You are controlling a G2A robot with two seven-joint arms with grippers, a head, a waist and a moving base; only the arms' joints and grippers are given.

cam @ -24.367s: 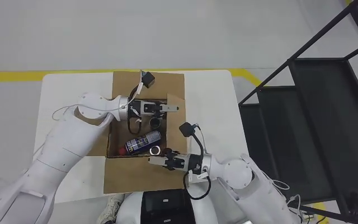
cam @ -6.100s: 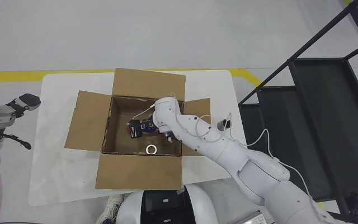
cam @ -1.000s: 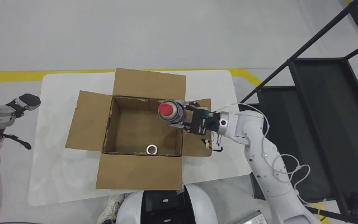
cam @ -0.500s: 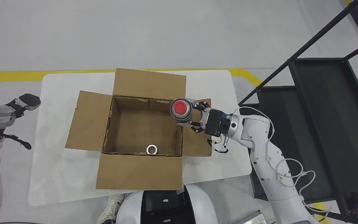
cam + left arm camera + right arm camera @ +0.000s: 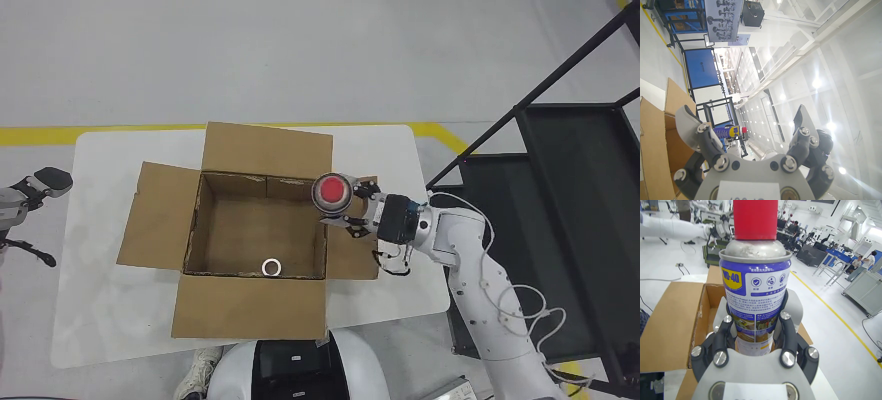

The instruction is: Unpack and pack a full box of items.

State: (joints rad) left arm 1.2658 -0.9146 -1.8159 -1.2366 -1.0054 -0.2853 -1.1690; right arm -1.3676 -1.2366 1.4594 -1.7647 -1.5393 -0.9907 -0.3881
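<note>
An open cardboard box stands mid-table, flaps spread. My right gripper is shut on a blue and white spray can with a red cap, held upright over the box's right wall. In the right wrist view the fingers clamp the spray can at its lower body, with the box below. A small white ring lies on the box floor near the front wall. My left gripper is open with nothing in it, pointing up and away; the spray can shows far beyond it.
The left arm rests at the table's far left edge, away from the box. A dark metal stair frame stands close to the table's right side. White table surface lies open to the left of the box.
The right gripper has carried the spray can to the right, from above the box interior to above its right wall. The left arm has moved up and out of the box to the far left.
</note>
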